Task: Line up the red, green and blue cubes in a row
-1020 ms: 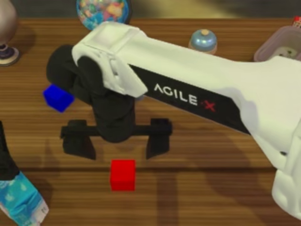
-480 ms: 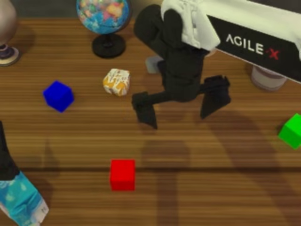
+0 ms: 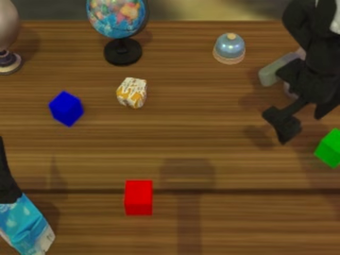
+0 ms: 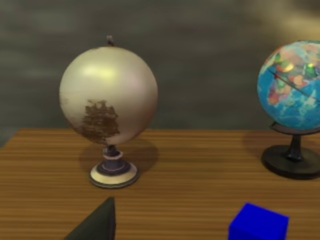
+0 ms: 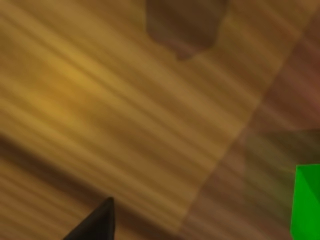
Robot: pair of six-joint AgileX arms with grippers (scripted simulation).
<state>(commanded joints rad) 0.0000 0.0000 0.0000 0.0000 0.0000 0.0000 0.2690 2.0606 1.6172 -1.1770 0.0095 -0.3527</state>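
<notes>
The red cube (image 3: 138, 197) rests near the table's front, left of centre. At the left stands the blue cube (image 3: 66, 108), which also shows in the left wrist view (image 4: 259, 222) beyond one dark fingertip (image 4: 100, 225). The green cube (image 3: 329, 147) sits at the right edge, partly cut off. My right gripper (image 3: 313, 114) hovers open at the back right, just behind and left of the green cube, holding nothing. Its wrist view shows one fingertip (image 5: 97, 222) and the green cube (image 5: 306, 200) off to the side. My left arm (image 3: 6, 175) is parked at the left edge, its gripper open and empty.
A white cube with orange pattern (image 3: 132, 92) lies right of the blue cube. A coloured globe (image 3: 117, 18), a beige globe (image 3: 6, 37) and a bell (image 3: 229, 47) stand along the back. A blue tissue pack (image 3: 24, 228) lies at the front left corner.
My right arm has swung from over the red cube to the back right, uncovering the patterned cube, the bell and the green cube. No cube has moved.
</notes>
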